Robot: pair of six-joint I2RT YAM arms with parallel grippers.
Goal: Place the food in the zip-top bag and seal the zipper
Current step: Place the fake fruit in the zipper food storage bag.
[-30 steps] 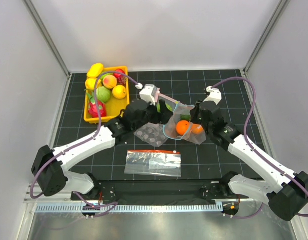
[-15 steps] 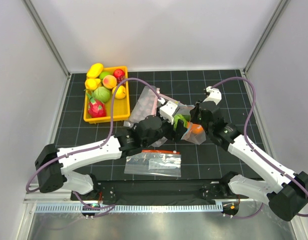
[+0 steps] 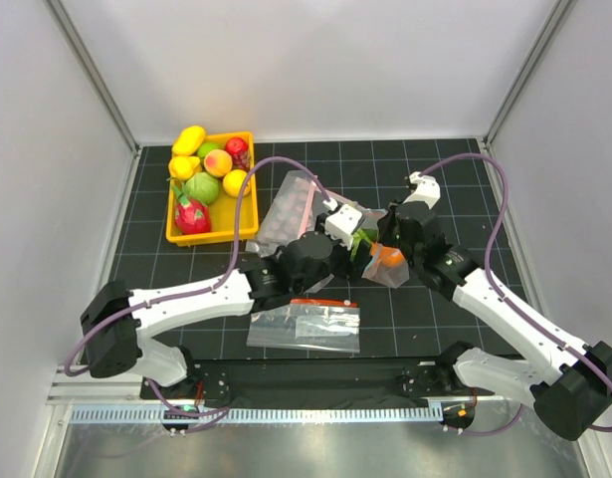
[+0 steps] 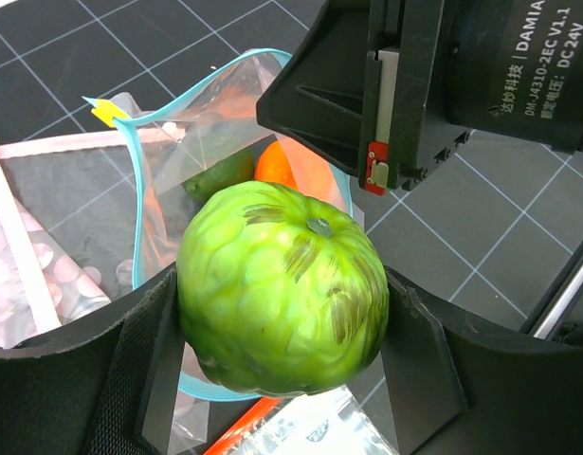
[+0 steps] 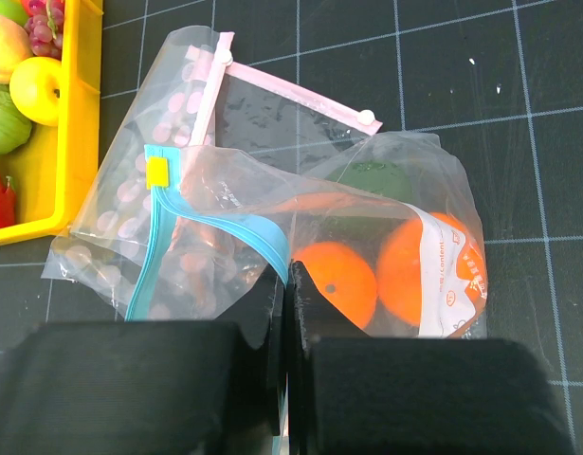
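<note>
The zip-top bag [image 5: 405, 161] is crinkled clear plastic and holds two oranges [image 5: 340, 282] and a dark green fruit [image 5: 372, 180]. Its teal zipper [image 5: 236, 224] runs along the open mouth. My right gripper [image 5: 289, 284] is shut on the bag's edge at the zipper and holds the mouth up. My left gripper [image 4: 282, 313] is shut on a bumpy green fruit [image 4: 282, 289], just in front of and above the bag's mouth [image 4: 206, 123]. In the top view the two grippers meet at the bag [image 3: 380, 261] in the middle of the table.
A yellow tray [image 3: 201, 239] with several fruits stands at the back left. A dotted clear bag with a pink strip [image 3: 291, 204] lies beside the zip-top bag. A flat clear bag with a red-orange strip [image 3: 306, 324] lies near the front.
My left gripper has moved right and nearer with the green fruit, up to the bag's mouth. The dotted bag now shows behind the left arm. The right arm has not moved.
</note>
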